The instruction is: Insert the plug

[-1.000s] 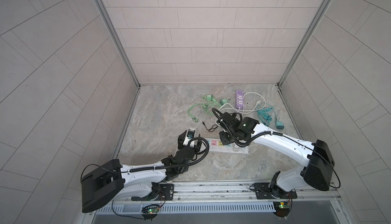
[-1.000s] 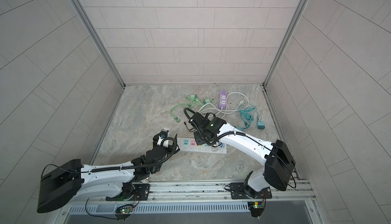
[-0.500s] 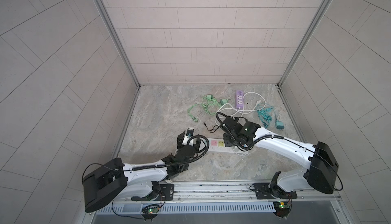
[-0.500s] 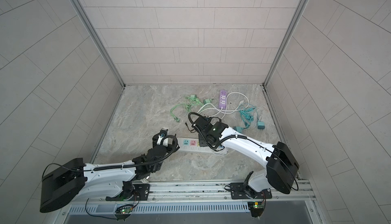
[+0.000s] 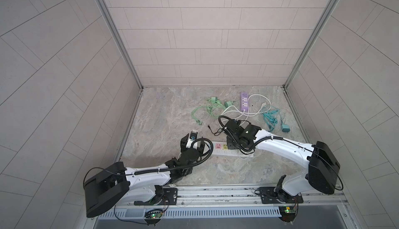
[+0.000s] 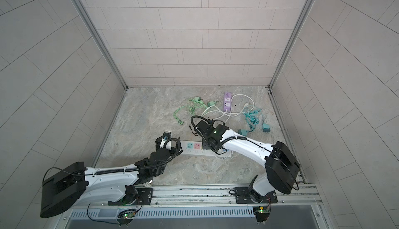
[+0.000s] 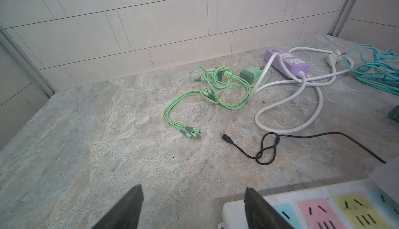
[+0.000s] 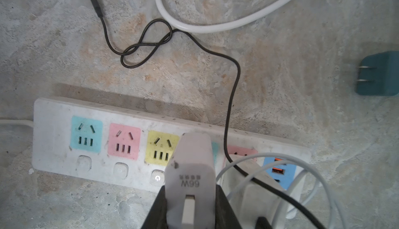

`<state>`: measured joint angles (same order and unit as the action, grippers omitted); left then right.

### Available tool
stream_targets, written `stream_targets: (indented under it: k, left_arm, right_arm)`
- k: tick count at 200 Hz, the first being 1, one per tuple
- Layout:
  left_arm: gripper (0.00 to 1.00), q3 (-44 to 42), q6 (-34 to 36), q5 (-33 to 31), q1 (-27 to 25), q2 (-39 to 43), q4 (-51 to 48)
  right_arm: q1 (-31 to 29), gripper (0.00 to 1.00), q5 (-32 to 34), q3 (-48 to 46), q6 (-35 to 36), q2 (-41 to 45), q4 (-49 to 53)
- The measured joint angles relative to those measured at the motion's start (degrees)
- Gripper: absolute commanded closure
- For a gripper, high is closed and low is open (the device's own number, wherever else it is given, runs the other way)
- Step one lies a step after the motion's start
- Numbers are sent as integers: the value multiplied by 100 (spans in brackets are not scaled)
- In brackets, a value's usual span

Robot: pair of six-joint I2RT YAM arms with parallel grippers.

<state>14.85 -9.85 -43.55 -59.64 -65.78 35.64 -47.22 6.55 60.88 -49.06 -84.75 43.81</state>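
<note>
Status: plug (image 8: 192, 158) now over power strip (image 8: 56, 130), seating unconfirmed

The right gripper (image 8: 190, 195) is clamped on the white charger plug, and the grip has not changed over the last second. In that second the arm eased closer in over the strip in both top views. The plug body now covers the fourth socket, next to the free yellow socket (image 8: 162, 145). Prongs are hidden under the body, so it's unclear whether they are in the slots or just resting on the face. Probably at the press-in stage, not done.

The left gripper (image 7: 193, 189) has barely moved. Its jaws are spread with nothing between them, and one finger sits at the strip's cord-end corner. Contact is unclear, but it reads as a brace against sliding.

A black cable (image 8: 232, 100) crosses the strip right beside the plug, a snag risk on the push
</note>
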Motion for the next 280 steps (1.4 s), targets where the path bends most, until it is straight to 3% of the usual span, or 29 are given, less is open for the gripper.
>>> stream_targets:
  k: [202, 280]
  left_arm:
    - [21, 0, -24, -59, 7, 787, -380]
    - [6, 190, -286, -308, 256, 911, -1036]
  right_arm:
    - [70, 100, 101, -232, -505, -299, -363]
    - [160, 98, 76, -212, -369, -286, -328]
